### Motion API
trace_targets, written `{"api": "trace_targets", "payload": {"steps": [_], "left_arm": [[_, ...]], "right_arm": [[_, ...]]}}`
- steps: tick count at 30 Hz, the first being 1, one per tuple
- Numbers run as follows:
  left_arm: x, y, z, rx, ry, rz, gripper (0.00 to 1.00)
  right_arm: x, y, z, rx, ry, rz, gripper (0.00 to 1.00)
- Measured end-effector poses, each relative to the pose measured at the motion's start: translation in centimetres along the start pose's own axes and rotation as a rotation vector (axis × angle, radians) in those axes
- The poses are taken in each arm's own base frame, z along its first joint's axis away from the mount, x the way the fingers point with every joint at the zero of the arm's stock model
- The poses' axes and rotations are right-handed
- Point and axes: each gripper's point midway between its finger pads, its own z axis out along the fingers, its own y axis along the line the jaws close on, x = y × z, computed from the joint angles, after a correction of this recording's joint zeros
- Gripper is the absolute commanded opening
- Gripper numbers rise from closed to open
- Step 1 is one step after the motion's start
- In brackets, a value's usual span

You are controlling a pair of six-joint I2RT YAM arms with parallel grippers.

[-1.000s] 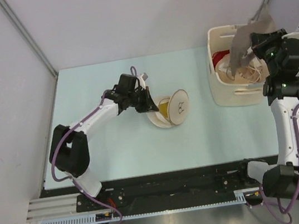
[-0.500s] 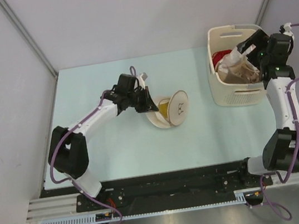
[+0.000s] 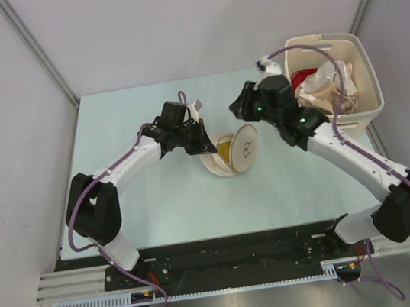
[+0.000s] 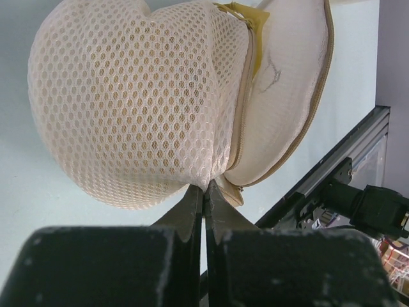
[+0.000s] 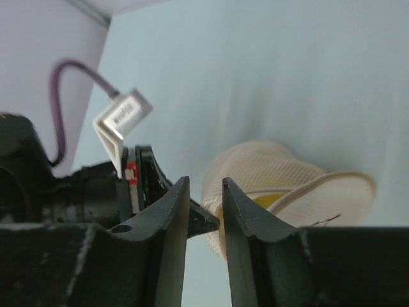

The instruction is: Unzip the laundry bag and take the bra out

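On table (image 3: 166, 205) centre: laundry bag (image 3: 236, 153), bra (image 3: 224, 150) in it. L gripper (image 3: 207, 146) at its left, R gripper (image 3: 236, 107) behind. Basket (image 3: 325, 40) far R.

I see a cream honeycomb-mesh laundry bag (image 4: 140, 109) with a small black print, a mustard-yellow bra (image 3: 224, 150), a pale blue table (image 3: 166, 205), a cream basket (image 3: 368, 67) and a red cloth (image 3: 300, 77).

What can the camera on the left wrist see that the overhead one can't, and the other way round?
Left wrist only: the honeycomb mesh of the laundry bag and its zip, with the left gripper pinching its edge. Overhead only: the right gripper close to the bag, and the basket. Both: the bag gaping, the yellow bra inside.
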Motion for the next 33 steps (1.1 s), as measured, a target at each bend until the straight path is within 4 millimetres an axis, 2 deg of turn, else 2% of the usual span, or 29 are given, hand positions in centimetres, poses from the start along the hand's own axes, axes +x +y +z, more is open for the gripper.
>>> {"api": "trace_targets", "payload": {"steps": [3,6,11,15,17,20,25,29,33], "left_arm": [[0.0,-0.1,0.0,0.005,0.002,0.000,0.01],[0.0,-0.2,-0.1,0.007,0.003,0.000,0.00],[0.0,-0.3,-0.1,0.011,0.006,0.000,0.01],[0.1,-0.3,-0.2,0.012,0.009,-0.001,0.00],[0.1,-0.4,-0.2,0.014,0.010,-0.001,0.00],[0.1,-0.4,-0.2,0.018,0.013,-0.001,0.00],[0.3,-0.5,0.0,0.028,0.015,0.001,0.00],[0.7,-0.3,0.2,0.032,0.026,-0.003,0.00],[0.7,-0.4,0.2,0.038,0.024,-0.001,0.00]], "right_arm": [[6.0,1.1,2.9,-0.008,0.139,-0.029,0.36],[10.9,0.0,5.7,0.024,0.258,-0.021,0.36],[15.5,-3.7,8.0,0.132,0.367,0.012,0.33],[15.7,-4.5,8.0,0.189,0.357,0.021,0.38],[15.9,-4.6,7.4,0.210,0.337,0.019,0.45],[15.7,-4.4,6.1,0.223,0.305,0.024,0.47],[15.4,-4.6,2.9,0.254,0.241,0.047,0.51],[16.4,-5.4,0.9,0.272,0.229,0.068,0.51],[18.4,-6.3,1.0,0.305,0.263,0.065,0.52]]}}
